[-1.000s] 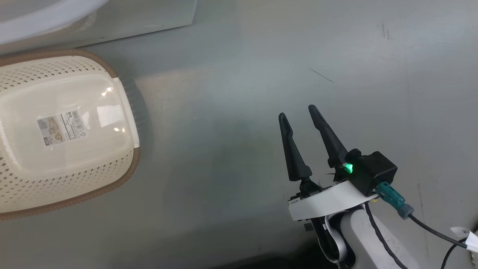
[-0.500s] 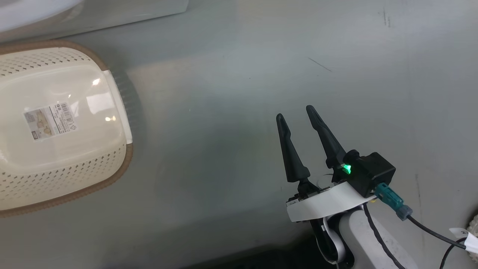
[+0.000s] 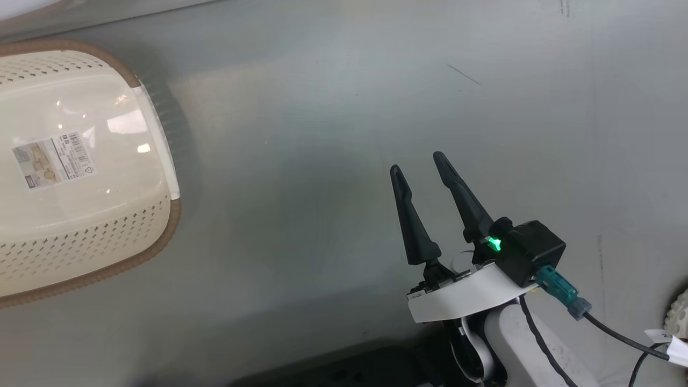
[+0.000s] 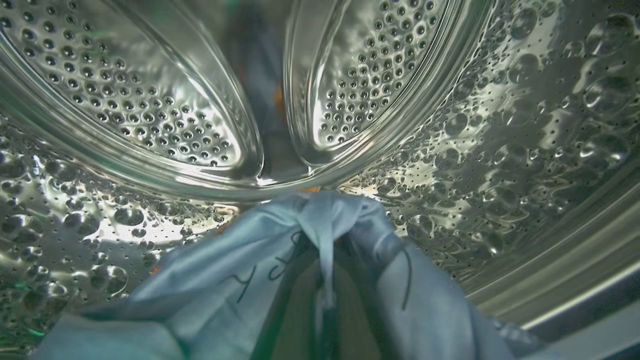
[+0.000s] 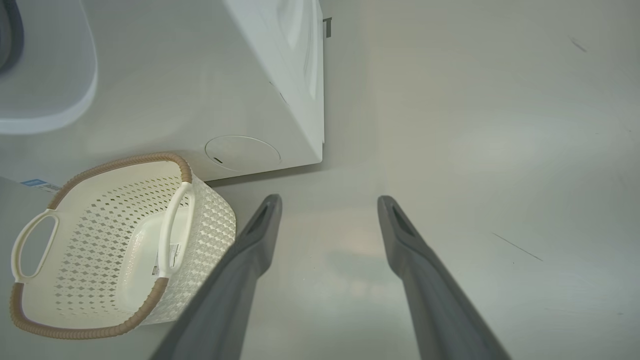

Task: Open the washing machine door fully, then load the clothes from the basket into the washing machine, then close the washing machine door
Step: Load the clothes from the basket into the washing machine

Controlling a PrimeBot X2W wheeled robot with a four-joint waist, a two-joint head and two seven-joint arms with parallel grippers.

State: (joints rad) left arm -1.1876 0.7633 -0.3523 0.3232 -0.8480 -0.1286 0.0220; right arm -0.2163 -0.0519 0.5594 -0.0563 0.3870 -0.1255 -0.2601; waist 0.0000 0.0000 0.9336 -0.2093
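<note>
Clenching the left claw (image 4: pixel 325 260) on the clothes (image 4: pixel 210 295), well inside the shiny perforated drum (image 4: pixel 500 130). Pinching the light blue cloth into a bunched peak right at the fingertips, with folds draping down both sides of the dark fingers and hiding most of them. Hanging the bundle close over the dimpled drum wall, just below two raised ribs (image 4: pixel 150 110); not telling from this angle whether cloth and steel are touching.

Holding the right claw (image 3: pixel 416 163) released, with its two long fingers spread apart and only bare grey floor (image 3: pixel 322 134) between them. Hovering it at the lower right of the head view, fingertips pointing up and slightly left. Showing a green light (image 3: pixel 493 244) glowing at the base of one finger and a black cable (image 3: pixel 613 333) trailing off to the right.

Finding the basket (image 3: pixel 97 242) sitting on the floor at the far left of the head view, well apart from the right claw. Showing its glossy bottom there, with a label sticker (image 3: pixel 51 161) lying on it. Looking along the right claw in the right wrist view and placing the basket off to the left of the left-hand finger, near it but not touching, with its brown rim and two white handles in plain sight. Finding the washing machine (image 5: pixel 260 75) standing just behind the basket, its white front carrying a round flap (image 5: pixel 242 152) low down and a small blue sticker (image 5: pixel 35 184) beside the basket's far handle.
</note>
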